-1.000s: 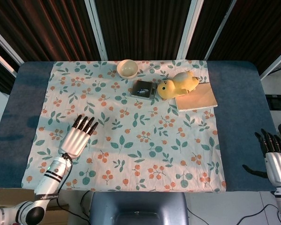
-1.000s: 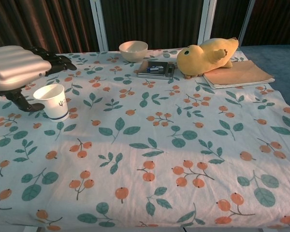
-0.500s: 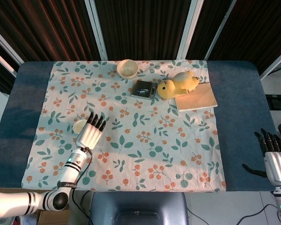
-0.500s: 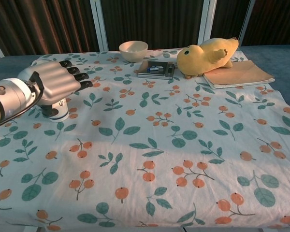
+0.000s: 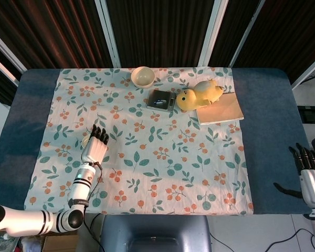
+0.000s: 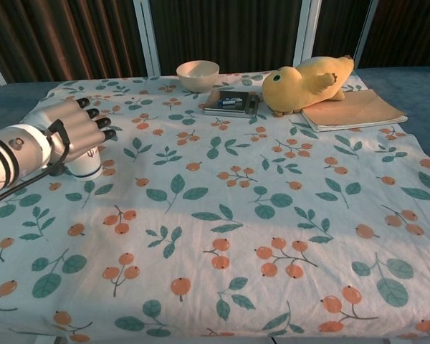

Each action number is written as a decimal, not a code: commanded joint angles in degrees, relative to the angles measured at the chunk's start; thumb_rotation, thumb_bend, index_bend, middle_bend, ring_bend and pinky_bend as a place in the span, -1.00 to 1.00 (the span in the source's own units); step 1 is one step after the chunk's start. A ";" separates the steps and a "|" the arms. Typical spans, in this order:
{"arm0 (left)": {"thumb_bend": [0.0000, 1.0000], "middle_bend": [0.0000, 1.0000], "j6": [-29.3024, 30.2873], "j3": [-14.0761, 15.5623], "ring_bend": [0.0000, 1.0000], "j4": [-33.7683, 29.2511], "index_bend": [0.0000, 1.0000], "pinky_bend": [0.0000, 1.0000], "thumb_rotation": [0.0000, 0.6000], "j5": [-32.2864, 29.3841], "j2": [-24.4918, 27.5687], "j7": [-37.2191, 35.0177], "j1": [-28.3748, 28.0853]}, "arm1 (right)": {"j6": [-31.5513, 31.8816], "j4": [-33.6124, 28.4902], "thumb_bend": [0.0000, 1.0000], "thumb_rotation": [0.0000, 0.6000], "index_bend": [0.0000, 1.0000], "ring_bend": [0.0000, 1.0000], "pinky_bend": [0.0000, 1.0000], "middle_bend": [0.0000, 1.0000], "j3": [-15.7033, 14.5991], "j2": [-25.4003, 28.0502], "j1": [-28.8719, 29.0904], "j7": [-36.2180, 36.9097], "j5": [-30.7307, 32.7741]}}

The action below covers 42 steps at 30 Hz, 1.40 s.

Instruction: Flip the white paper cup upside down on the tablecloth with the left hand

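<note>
The left hand [image 6: 73, 129] covers most of the white paper cup [image 6: 86, 167], so only its lower part shows and any grip cannot be judged. The right hand [image 5: 311, 176] is cut off by the head view's edge.

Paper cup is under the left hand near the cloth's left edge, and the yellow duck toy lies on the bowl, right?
Not quite. The yellow duck toy lies on the tan notebook, not the bowl, as the chest view shows. The left hand is over the paper cup.
</note>
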 commanded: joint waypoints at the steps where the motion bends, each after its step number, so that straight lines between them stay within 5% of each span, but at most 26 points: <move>1: -0.39 -1.00 0.15 0.83 -1.00 1.45 -1.00 -1.00 1.00 -0.01 -0.39 -0.45 -0.59 | 0.05 0.11 -1.00 0.75 -1.00 -1.00 -1.00 -1.00 0.05 0.07 -0.04 0.13 0.03; 6: -0.31 -0.86 -1.34 2.82 -1.00 3.39 -0.98 -1.00 1.00 4.13 -0.20 -3.95 -0.70 | -0.37 0.44 -1.00 0.75 -1.00 -1.00 -1.00 -1.00 0.20 0.08 0.12 0.78 0.28; 13: -0.21 -0.45 -1.69 3.75 -0.98 4.86 -0.63 -1.00 1.00 7.44 -0.07 -8.20 -0.38 | -1.14 0.99 -1.00 0.76 -1.00 -1.00 -1.00 -1.00 0.16 -0.08 0.31 1.09 0.63; 19: -0.21 -0.37 -1.69 4.16 -0.93 3.75 -0.48 -1.00 1.00 9.53 0.78 -10.61 -0.22 | -1.48 1.04 -1.00 0.78 -1.00 -1.00 -1.00 -1.00 0.10 -0.14 0.42 0.96 0.70; 22: -0.21 -0.36 -1.49 2.45 -0.89 2.10 -0.52 -1.00 1.00 13.95 1.45 -19.47 1.16 | -1.53 1.09 -1.00 0.78 -1.00 -1.00 -1.00 -1.00 0.13 -0.11 0.41 1.03 0.81; 27: -0.21 -0.33 -1.27 -1.62 -0.84 1.01 -0.52 -1.00 1.00 23.41 1.63 -44.09 5.60 | -2.13 0.86 -1.00 0.78 -1.00 -1.00 -1.00 -1.00 0.13 0.03 0.65 0.96 1.01; 32: -0.21 -0.32 -4.85 -5.11 -0.83 2.71 -0.49 -1.00 1.00 25.19 1.19 -67.27 9.94 | -2.74 0.75 -1.00 0.78 -1.00 -1.00 -1.00 -1.00 -0.09 0.01 0.88 1.28 0.85; 42: -0.21 -0.34 -10.93 -5.71 -0.85 15.52 -0.56 -1.00 1.00 29.57 -3.86 -92.83 14.79 | -3.11 0.97 -1.00 0.78 -1.00 -1.00 -1.00 -1.00 -0.15 -0.19 1.08 1.31 0.91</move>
